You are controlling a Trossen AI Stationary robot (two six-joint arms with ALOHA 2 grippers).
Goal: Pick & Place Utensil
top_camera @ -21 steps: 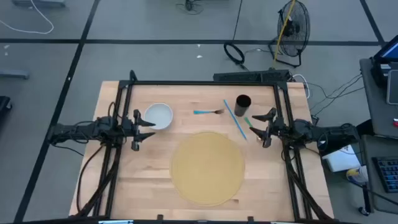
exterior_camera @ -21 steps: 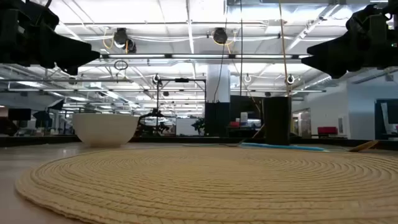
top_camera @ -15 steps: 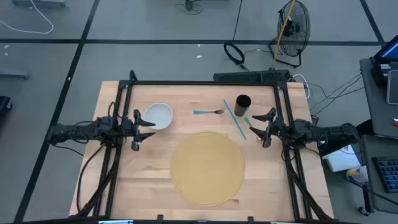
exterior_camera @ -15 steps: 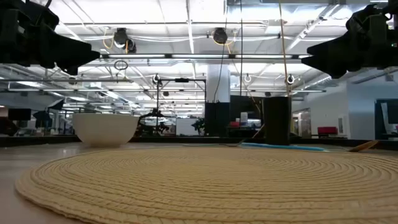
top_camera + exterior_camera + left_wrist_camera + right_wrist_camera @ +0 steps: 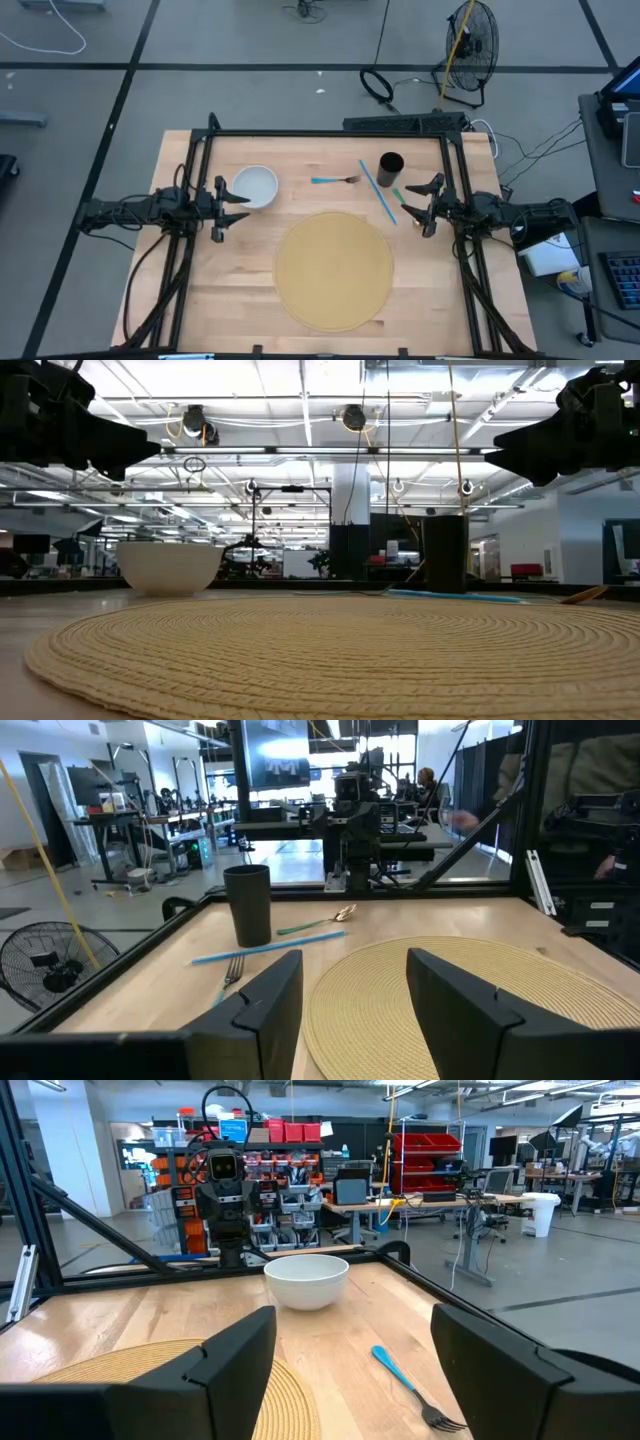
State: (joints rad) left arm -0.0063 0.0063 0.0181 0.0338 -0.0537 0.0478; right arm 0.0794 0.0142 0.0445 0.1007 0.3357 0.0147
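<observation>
- Left pincer and right pincer: both released, empty, parked at opposite worktop edges.
- Fork: untouched beyond the mat, reachable by either arm.

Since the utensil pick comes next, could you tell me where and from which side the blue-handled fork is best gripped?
Probably the middle of the fork's blue handle, from straight above, fingers closing across it. It lies flat on the table, tines toward the black cup, the handle's sides free. The open right gripper is nearer than the open left gripper.
</observation>
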